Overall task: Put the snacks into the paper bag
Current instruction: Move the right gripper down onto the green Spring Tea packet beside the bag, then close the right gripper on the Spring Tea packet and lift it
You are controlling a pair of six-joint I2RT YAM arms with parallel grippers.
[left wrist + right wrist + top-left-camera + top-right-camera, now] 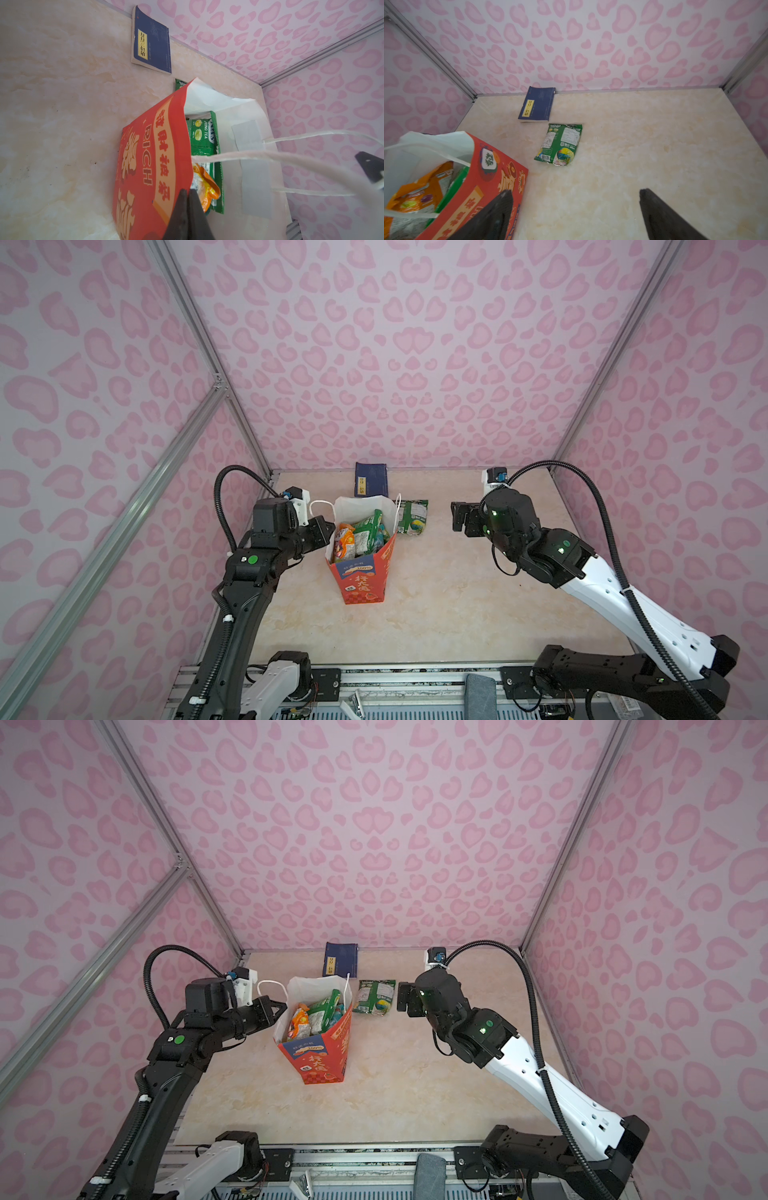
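3 walls close in the workspace, all papered pale lilac-pink with darker pink heart-like blotches: a back wall [395, 364], a left wall [75, 414] and a right wall [698, 406]. Silver aluminium posts [198, 335] run up the 2 back corners, and a diagonal aluminium brace [120, 531] crosses the left wall. The surface [457, 605] is glossy cream with beige marble veining, under soft, even light. Along its near edge runs a slotted metal rail [415, 671], with a grey pad [480, 693] on it.
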